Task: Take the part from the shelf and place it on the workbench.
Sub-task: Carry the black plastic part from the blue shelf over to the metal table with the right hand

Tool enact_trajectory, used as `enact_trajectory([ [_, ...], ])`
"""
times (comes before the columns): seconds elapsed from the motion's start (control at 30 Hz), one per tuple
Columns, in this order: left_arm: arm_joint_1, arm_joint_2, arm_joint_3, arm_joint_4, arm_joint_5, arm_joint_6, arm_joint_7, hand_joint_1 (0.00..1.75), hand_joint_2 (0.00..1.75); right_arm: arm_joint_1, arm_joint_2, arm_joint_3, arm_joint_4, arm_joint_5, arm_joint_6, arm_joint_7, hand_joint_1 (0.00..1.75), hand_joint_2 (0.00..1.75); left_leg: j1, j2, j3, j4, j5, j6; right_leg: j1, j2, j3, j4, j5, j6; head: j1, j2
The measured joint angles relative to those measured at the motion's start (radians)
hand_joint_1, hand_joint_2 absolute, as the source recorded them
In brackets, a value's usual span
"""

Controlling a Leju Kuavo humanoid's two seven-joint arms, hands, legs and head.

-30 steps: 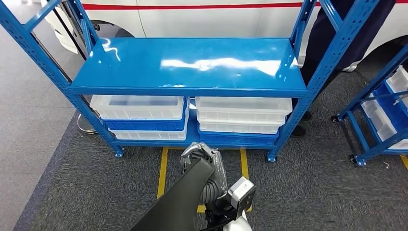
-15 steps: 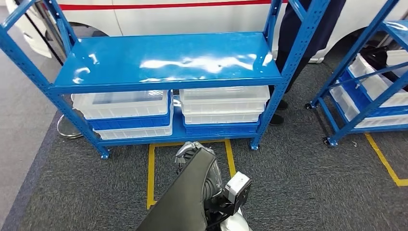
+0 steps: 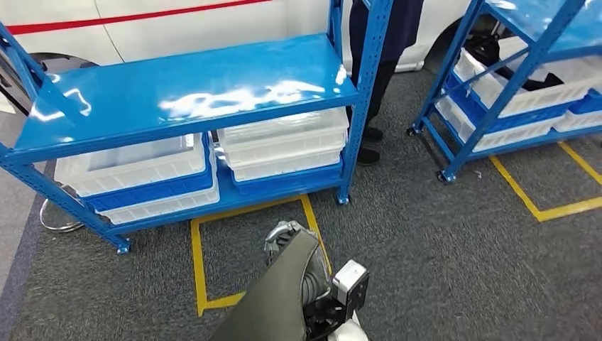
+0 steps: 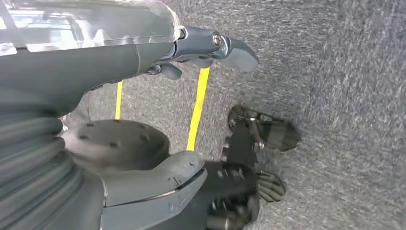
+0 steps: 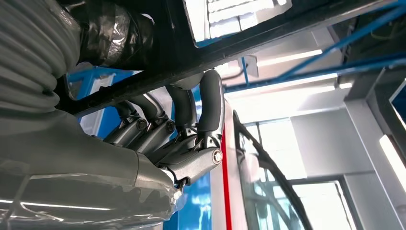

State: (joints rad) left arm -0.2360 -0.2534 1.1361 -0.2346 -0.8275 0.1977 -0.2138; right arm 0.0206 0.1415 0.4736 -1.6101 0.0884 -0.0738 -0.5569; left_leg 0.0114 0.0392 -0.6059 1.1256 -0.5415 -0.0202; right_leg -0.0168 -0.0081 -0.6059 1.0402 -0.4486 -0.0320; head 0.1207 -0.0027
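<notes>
The part (image 3: 278,295), a long dark panel, is sitting low in the middle of the head view, slanting up from the bottom edge over the grey carpet (image 3: 454,249), well off the shelf and not resting on any surface. The right hand (image 3: 285,234) is grasping its upper end. In the right wrist view the dark fingers (image 5: 210,103) are curling over the panel's black edge, with blue framing and bright ceiling lights showing behind them. The left hand (image 4: 158,52) is hanging above the carpet with its thumb (image 4: 232,48) sticking out and nothing visible in it, but I cannot tell whether its fingers are spread or curled in. Just beyond the part, yellow floor tape (image 3: 195,264) is marking out a rectangle on the carpet in front of the blue shelf (image 3: 184,92). The shelf's glossy upper deck is catching reflections, and white bins (image 3: 284,138) are sitting stacked side by side with blue trays on the lower level. A person (image 3: 383,42) in dark clothing is standing just behind the shelf's right upright, with dark shoes (image 3: 368,153) on the carpet. Behind the shelf, a white vehicle (image 3: 184,25) with a red stripe is filling the background. To the right, well apart from the robot, a second blue rack (image 3: 497,78) is holding more white bins, with another yellow tape line running beside its foot.
</notes>
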Motion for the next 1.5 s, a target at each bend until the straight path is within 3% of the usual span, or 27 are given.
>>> enact_trajectory([
  [0.07, 0.009, 0.007, 0.002, 0.0, 0.01, -0.005, -0.002, 0.0, 1.75, 0.017, 0.0, -0.017, 0.006, -0.004, 0.009, -0.009, 1.75, 1.75, 0.001, -0.026, -0.048, 0.124, -0.066, -0.004, 0.0, 0.023, -0.011, 0.001, 0.009, -0.004, 0.0, 0.0],
  [0.1, 0.014, 0.01, 0.002, 0.0, 0.015, -0.007, -0.004, 0.0, 1.75, 0.029, 0.001, -0.028, 0.009, -0.007, 0.014, -0.014, 1.75, 1.75, 0.001, -0.029, -0.059, 0.158, -0.076, -0.005, 0.001, 0.036, -0.017, 0.002, 0.012, -0.002, 0.0, 0.0],
  [0.13, 0.017, 0.012, 0.002, 0.0, 0.019, -0.009, -0.005, 0.0, 1.75, 0.042, 0.001, -0.039, 0.012, -0.011, 0.019, -0.018, 1.75, 1.75, 0.001, -0.03, -0.054, 0.158, -0.067, -0.005, 0.001, 0.05, -0.022, 0.004, 0.015, 0.0, 0.0, 0.0],
  [0.2, 0.021, 0.017, 0.002, 0.0, 0.025, -0.012, -0.009, 0.0, 1.75, 0.061, 0.006, -0.063, 0.018, -0.017, 0.025, -0.026, 1.75, 1.75, 0.003, -0.046, 0.008, 0.052, -0.01, 0.0, -0.001, 0.077, -0.03, 0.01, 0.02, 0.006, 0.0, 0.0],
  [0.23, 0.022, 0.02, 0.003, 0.0, 0.028, -0.014, -0.011, 0.0, 1.75, 0.067, 0.009, -0.073, 0.02, -0.018, 0.029, -0.029, 1.75, 1.75, 0.004, -0.069, 0.044, -0.016, 0.011, 0.002, -0.001, 0.089, -0.034, 0.013, 0.023, 0.011, 0.0, 0.0],
  [0.3, 0.025, 0.023, 0.003, 0.0, 0.033, -0.016, -0.015, 0.0, 1.75, 0.077, 0.015, -0.093, 0.023, -0.02, 0.039, -0.037, 1.75, 1.75, 0.004, -0.103, 0.083, -0.096, 0.029, 0.009, -0.001, 0.111, -0.041, 0.015, 0.031, 0.023, 0.0, 0.0],
  [0.33, 0.026, 0.024, 0.004, 0.0, 0.035, -0.017, -0.016, 0.0, 1.75, 0.082, 0.017, -0.101, 0.024, -0.023, 0.046, -0.04, 1.75, 1.75, 0.002, -0.106, 0.084, -0.103, 0.027, 0.013, -0.001, 0.121, -0.043, 0.013, 0.036, 0.031, 0.0, 0.0],
  [0.4, 0.028, 0.025, 0.004, 0.0, 0.037, -0.019, -0.018, 0.0, 1.75, 0.094, 0.017, -0.118, 0.026, -0.031, 0.061, -0.044, 1.75, 1.75, 0.003, -0.083, 0.086, -0.109, 0.039, 0.026, -0.003, 0.129, -0.047, 0.008, 0.044, 0.045, 0.0, 0.0],
  [0.47, 0.029, 0.027, 0.005, 0.0, 0.04, -0.022, -0.019, 0.0, 1.75, 0.104, 0.019, -0.137, 0.027, -0.036, 0.08, -0.049, 1.75, 1.75, 0.005, -0.059, 0.084, -0.119, 0.052, 0.043, -0.001, 0.087, -0.066, 0.042, 0.017, 0.052, 0.001, 0.0],
  [0.53, 0.035, 0.03, 0.005, -0.001, 0.043, -0.025, -0.019, 0.0, 1.75, 0.108, 0.023, -0.157, 0.03, -0.037, 0.1, -0.057, 1.75, 1.75, 0.002, -0.031, 0.077, -0.121, 0.059, 0.052, 0.001, 0.031, -0.115, 0.155, -0.057, 0.055, 0.002, 0.0],
  [0.6, 0.042, 0.033, 0.005, -0.001, 0.045, -0.029, -0.019, 0.0, 1.75, 0.111, 0.027, -0.174, 0.035, -0.04, 0.116, -0.061, 1.75, 1.75, -0.001, 0.0, 0.069, -0.119, 0.06, 0.054, 0.0, 0.015, -0.157, 0.267, -0.109, 0.06, 0.003, 0.0],
  [0.63, 0.044, 0.034, 0.005, -0.001, 0.045, -0.03, -0.019, 0.0, 1.75, 0.114, 0.029, -0.181, 0.038, -0.042, 0.12, -0.061, 1.75, 1.75, -0.003, 0.015, 0.066, -0.118, 0.06, 0.054, 0.001, 0.012, -0.154, 0.279, -0.109, 0.06, 0.002, 0.0],
  [0.7, 0.043, 0.035, 0.006, -0.001, 0.045, -0.032, -0.019, 0.0, 1.75, 0.119, 0.031, -0.193, 0.041, -0.045, 0.123, -0.061, 1.75, 1.75, -0.005, 0.042, 0.064, -0.113, 0.059, 0.052, 0.003, -0.005, -0.085, 0.185, -0.065, 0.054, 0.003, 0.0],
  [0.77, 0.042, 0.035, 0.006, -0.001, 0.045, -0.033, -0.019, 0.0, 1.75, 0.119, 0.036, -0.201, 0.043, -0.047, 0.125, -0.061, 1.75, 1.75, -0.01, 0.064, 0.064, -0.109, 0.055, 0.046, 0.013, -0.048, -0.006, 0.054, -0.032, 0.037, 0.003, 0.0],
  [0.83, 0.042, 0.036, 0.006, -0.001, 0.046, -0.034, -0.019, 0.0, 1.75, 0.119, 0.042, -0.206, 0.043, -0.048, 0.129, -0.064, 1.75, 1.75, -0.014, 0.081, 0.065, -0.107, 0.053, 0.037, 0.023, -0.064, 0.015, 0.007, -0.029, 0.023, 0.002, 0.0],
  [0.9, 0.04, 0.037, 0.006, -0.001, 0.046, -0.037, -0.019, 0.0, 1.75, 0.121, 0.044, -0.212, 0.043, -0.051, 0.139, -0.07, 1.75, 1.75, -0.016, 0.098, 0.069, -0.109, 0.052, 0.027, 0.022, -0.042, 0.011, 0.004, -0.022, 0.014, 0.002, 0.0],
  [0.93, 0.04, 0.038, 0.005, -0.001, 0.046, -0.039, -0.019, 0.0, 1.75, 0.123, 0.046, -0.215, 0.043, -0.052, 0.146, -0.074, 1.75, 1.75, -0.015, 0.094, 0.07, -0.106, 0.047, 0.022, 0.019, -0.032, 0.011, 0.0, -0.019, 0.009, 0.002, 0.0],
  [1.0, 0.038, 0.04, 0.005, -0.001, 0.046, -0.041, -0.019, 0.0, 1.75, 0.123, 0.052, -0.221, 0.043, -0.053, 0.157, -0.078, 1.75, 1.75, -0.011, 0.052, 0.053, -0.063, 0.009, 0.01, 0.01, -0.011, 0.011, -0.008, -0.011, -0.001, 0.002, 0.0],
  [1.07, 0.042, 0.044, 0.005, -0.001, 0.047, -0.042, -0.018, 0.0, 1.75, 0.122, 0.061, -0.227, 0.045, -0.055, 0.167, -0.078, 1.75, 1.75, -0.007, -0.002, -0.001, 0.061, -0.059, 0.004, 0.008, 0.014, 0.008, -0.009, -0.006, -0.007, 0.001, 0.0],
  [1.13, 0.049, 0.048, 0.005, -0.002, 0.047, -0.043, -0.016, 0.0, 1.75, 0.123, 0.066, -0.235, 0.05, -0.059, 0.176, -0.078, 1.75, 1.75, -0.005, -0.025, -0.043, 0.157, -0.087, 0.001, 0.008, 0.044, 0.005, -0.007, -0.003, -0.008, 0.001, 0.0],
  [1.17, 0.051, 0.049, 0.005, -0.002, 0.048, -0.044, -0.015, 0.0, 1.75, 0.124, 0.067, -0.238, 0.053, -0.062, 0.179, -0.078, 1.75, 1.75, -0.003, -0.029, -0.04, 0.151, -0.07, 0.001, 0.008, 0.059, 0.005, -0.006, -0.002, -0.007, 0.001, 0.0],
  [1.2, 0.052, 0.05, 0.005, -0.002, 0.048, -0.044, -0.014, 0.0, 1.75, 0.124, 0.068, -0.241, 0.056, -0.063, 0.182, -0.078, 1.75, 1.75, -0.001, -0.035, -0.02, 0.108, -0.037, 0.002, 0.007, 0.074, 0.005, -0.004, -0.002, -0.006, 0.001, 0.0],
  [1.27, 0.051, 0.053, 0.005, -0.002, 0.048, -0.046, -0.014, 0.0, 1.75, 0.124, 0.071, -0.245, 0.059, -0.064, 0.185, -0.078, 1.75, 1.75, 0.005, -0.081, 0.037, -0.02, 0.026, 0.003, 0.006, 0.101, 0.001, 0.004, -0.002, 0.0, 0.001, 0.0],
  [1.33, 0.051, 0.055, 0.004, -0.002, 0.049, -0.049, -0.014, 0.0, 1.75, 0.123, 0.077, -0.247, 0.061, -0.064, 0.189, -0.078, 1.75, 1.75, 0.009, -0.128, 0.067, -0.093, 0.044, 0.007, 0.005, 0.126, -0.011, 0.011, 0.001, 0.012, 0.002, 0.0],
  [1.37, 0.052, 0.055, 0.004, -0.002, 0.051, -0.051, -0.014, 0.0, 1.75, 0.123, 0.08, -0.249, 0.061, -0.062, 0.191, -0.077, 1.75, 1.75, 0.008, -0.133, 0.069, -0.1, 0.041, 0.01, 0.005, 0.139, -0.017, 0.012, 0.005, 0.02, 0.002, 0.0],
  [1.43, 0.052, 0.055, 0.003, -0.003, 0.054, -0.054, -0.013, 0.0, 1.75, 0.126, 0.082, -0.252, 0.062, -0.056, 0.193, -0.076, 1.75, 1.75, 0.01, -0.107, 0.069, -0.106, 0.046, 0.022, 0.003, 0.155, -0.026, 0.011, 0.011, 0.033, 0.002, 0.0],
  [1.5, 0.052, 0.056, 0.002, -0.003, 0.056, -0.057, -0.012, 0.0, 1.75, 0.127, 0.083, -0.256, 0.063, -0.05, 0.195, -0.075, 1.75, 1.75, 0.012, -0.077, 0.071, -0.115, 0.054, 0.038, 0.007, 0.107, -0.049, 0.054, -0.019, 0.04, 0.004, 0.0],
])
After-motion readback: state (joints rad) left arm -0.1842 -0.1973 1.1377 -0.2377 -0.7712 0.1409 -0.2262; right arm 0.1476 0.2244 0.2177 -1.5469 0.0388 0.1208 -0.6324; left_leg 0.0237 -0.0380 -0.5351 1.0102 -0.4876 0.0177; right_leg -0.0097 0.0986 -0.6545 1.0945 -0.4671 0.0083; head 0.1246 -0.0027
